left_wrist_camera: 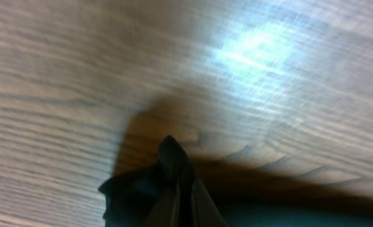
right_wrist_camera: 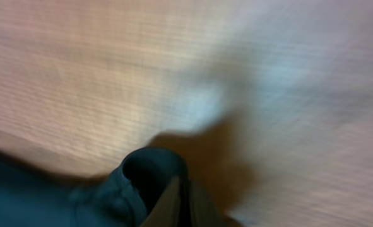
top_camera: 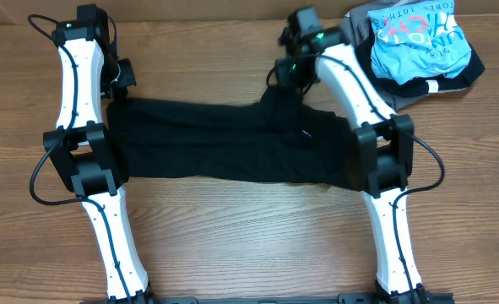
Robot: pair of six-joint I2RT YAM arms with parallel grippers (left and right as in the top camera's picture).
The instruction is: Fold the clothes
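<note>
Overhead first: the black garment (top_camera: 232, 143) lies spread flat across the middle of the table (top_camera: 232, 241), a long strip running between the two arms. The left gripper (top_camera: 116, 91) sits at its far left corner. The right gripper (top_camera: 281, 84) is on the far edge, where the cloth pulls up into a little peak. My guess is both are taking the far edge so it can be brought toward the near one. The near side of the table is bare wood, so there's plenty of room to pull that way. The blue shirt (top_camera: 420, 40) and grey garment (top_camera: 390, 89) are piled at the far right corner, near the right arm and just beside the black cloth's end, so I'd keep any swing away from there.

Left wrist: the left gripper (left_wrist_camera: 177, 192) looks pressed together on a bunched tip of the black garment (left_wrist_camera: 132, 192). There's only bare table (left_wrist_camera: 236, 75) ahead of it.

Right wrist: it's blurry, but the right gripper (right_wrist_camera: 177, 198) seems to be pinching a rolled lip of the black garment (right_wrist_camera: 98, 202). Open table (right_wrist_camera: 110, 75) beyond, nothing in the way.
</note>
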